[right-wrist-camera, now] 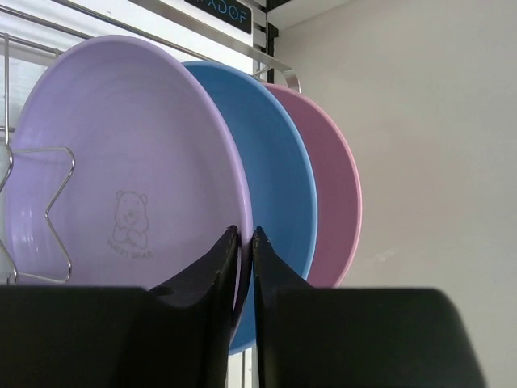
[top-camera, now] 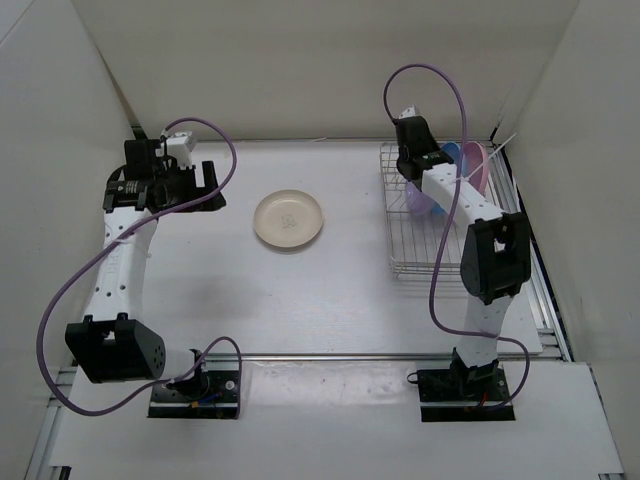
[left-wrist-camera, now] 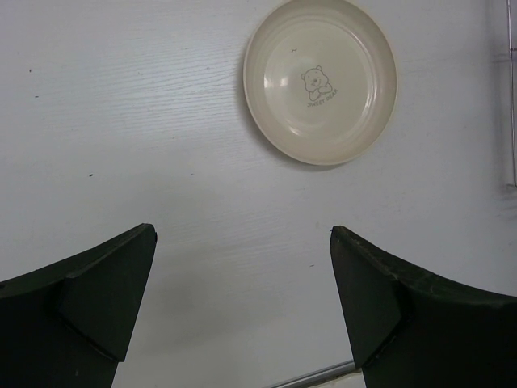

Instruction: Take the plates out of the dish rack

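Where my right arm crosses the dish rack (top-camera: pixel 410 258) in the top view, it covers most of the three racked plates, and the wrist view cuts off their lower rims. They stand on edge, side by side, hollow faces turned one way: lilac plate (right-wrist-camera: pixel 121 162), blue plate (right-wrist-camera: pixel 279 186), pink plate (right-wrist-camera: pixel 338 194), smooth plastic among thin wire. My right gripper (right-wrist-camera: pixel 245 236) pinches the lilac plate's rim. The cream plate (left-wrist-camera: pixel 321 79) lies flat, face up, on the white table (left-wrist-camera: pixel 121 121). My left gripper (left-wrist-camera: pixel 242 234) hangs spread wide.

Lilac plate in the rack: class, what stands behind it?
A blue plate stands next behind the lilac plate, then a pink plate. Only their right-hand parts show; the rest is covered.
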